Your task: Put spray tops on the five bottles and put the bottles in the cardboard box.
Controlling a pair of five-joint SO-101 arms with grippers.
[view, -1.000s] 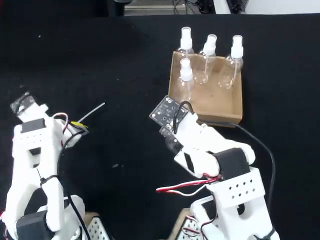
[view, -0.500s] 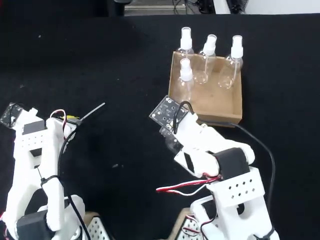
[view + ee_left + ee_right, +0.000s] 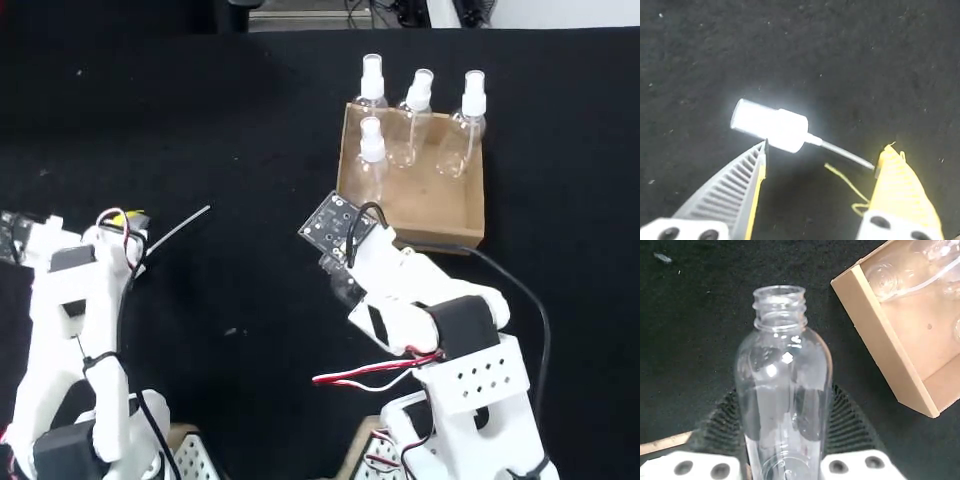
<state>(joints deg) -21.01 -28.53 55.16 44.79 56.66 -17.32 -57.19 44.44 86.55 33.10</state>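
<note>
Left arm is hovering over a loose spray top while the right arm is holding an uncapped bottle beside the box.

On the left, the left end effector (image 3: 825,150) is hanging over the black tabletop (image 3: 250,120) with its fingers spread apart. The white spray top (image 3: 772,125) is lying on its side just beyond the tips, its thin tube running between them. Toward the middle, the right end effector (image 3: 785,425) is clamping a clear bottle (image 3: 785,385) by its body, and the bottle's threaded neck is standing bare. Just beside it, on the right, the box (image 3: 470,215) is sitting on the tabletop, and four bottles with tops (image 3: 415,125) are standing upright inside, three along the far wall and one nearer the left wall.
</note>
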